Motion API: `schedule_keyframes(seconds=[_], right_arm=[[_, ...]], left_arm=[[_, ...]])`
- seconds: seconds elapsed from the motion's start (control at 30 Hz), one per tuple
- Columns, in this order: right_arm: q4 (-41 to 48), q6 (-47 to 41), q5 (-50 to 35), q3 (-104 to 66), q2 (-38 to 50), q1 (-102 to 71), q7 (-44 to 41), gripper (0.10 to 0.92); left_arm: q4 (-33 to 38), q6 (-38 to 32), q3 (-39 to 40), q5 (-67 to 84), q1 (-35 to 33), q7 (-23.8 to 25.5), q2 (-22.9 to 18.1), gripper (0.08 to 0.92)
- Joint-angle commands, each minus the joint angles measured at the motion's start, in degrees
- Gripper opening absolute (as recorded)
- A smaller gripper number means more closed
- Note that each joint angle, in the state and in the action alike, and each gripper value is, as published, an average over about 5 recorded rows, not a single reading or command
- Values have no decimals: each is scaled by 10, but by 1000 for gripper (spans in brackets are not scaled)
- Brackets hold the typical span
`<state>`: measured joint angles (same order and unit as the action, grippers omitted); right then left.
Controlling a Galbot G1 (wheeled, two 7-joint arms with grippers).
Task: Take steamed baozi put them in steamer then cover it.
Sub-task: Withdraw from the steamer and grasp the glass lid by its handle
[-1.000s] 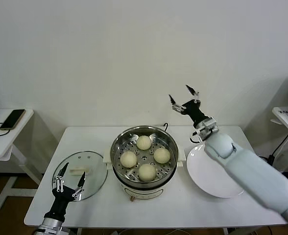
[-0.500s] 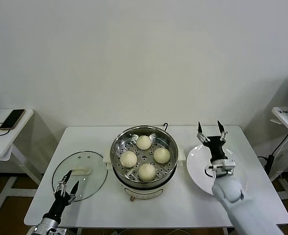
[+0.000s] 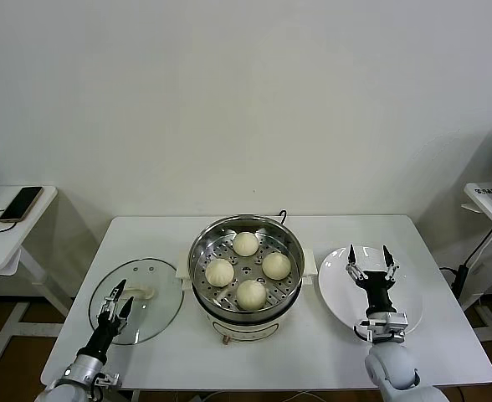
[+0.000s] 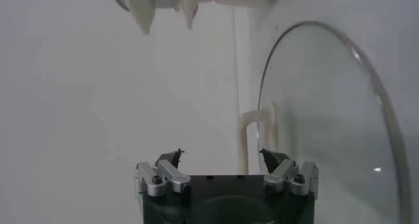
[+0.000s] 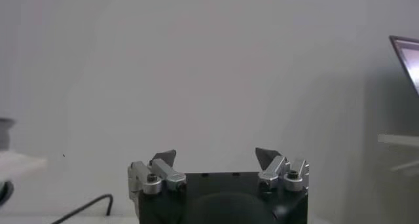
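Four pale baozi [image 3: 246, 268] sit on the perforated tray inside the steel steamer [image 3: 208, 243] at the table's middle. The steamer stands uncovered. The round glass lid [image 3: 154, 280] lies flat on the table to its left, its white handle [image 3: 140, 294] up. My left gripper [image 3: 116, 297] is open and empty, low over the lid's near edge, just beside the handle. In the left wrist view my left gripper [image 4: 222, 154] is open with the lid [image 4: 327, 120] and its handle [image 4: 252, 130] just ahead. My right gripper [image 3: 368, 264] is open and empty above the white plate [image 3: 340, 289].
The white plate lies empty to the right of the steamer. A black cord [image 3: 282, 216] runs behind the steamer. A side table with a phone [image 3: 22, 203] stands at the far left. The table's front edge is near both arms.
My right arm has swung down from high behind the plate to above the plate. My left gripper has shifted slightly towards the lid's handle.
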<state>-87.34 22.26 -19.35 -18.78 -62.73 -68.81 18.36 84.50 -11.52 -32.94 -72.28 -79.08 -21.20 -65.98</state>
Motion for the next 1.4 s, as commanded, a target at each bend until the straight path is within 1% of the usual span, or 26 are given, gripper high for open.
schedule_keyframes(seconds=[0.03, 0.47, 0.67, 0.77, 1.03, 1.13, 1.27, 1.4], right_arm=[[0, 4, 16, -23, -18, -36, -1, 823], [-2, 6, 23, -32, -24, -45, -1, 823], [-2, 6, 28, -33, -28, -46, -1, 823], [-1, 7, 29, -32, -29, -45, 0, 823], [-1, 6, 31, -31, -30, -41, 2, 823], [0, 6, 32, -31, -30, -41, 2, 823], [0, 7, 33, -31, -32, -42, 1, 823], [0, 7, 34, -29, -35, -41, 1, 823]], left_arm=[[-29, 15, 11, -30, 59, -5, -2, 823], [-76, 20, 30, -42, 99, 9, -7, 823], [-85, 14, 30, -43, 104, 11, -10, 811], [-87, 11, 28, -41, 106, 10, -11, 749], [-88, 7, 27, -29, 107, 10, -13, 516], [-79, 4, 22, -19, 103, 10, -10, 429], [-42, 6, 11, 4, 91, 12, 2, 316], [17, 16, -8, 42, 74, 22, 25, 211]])
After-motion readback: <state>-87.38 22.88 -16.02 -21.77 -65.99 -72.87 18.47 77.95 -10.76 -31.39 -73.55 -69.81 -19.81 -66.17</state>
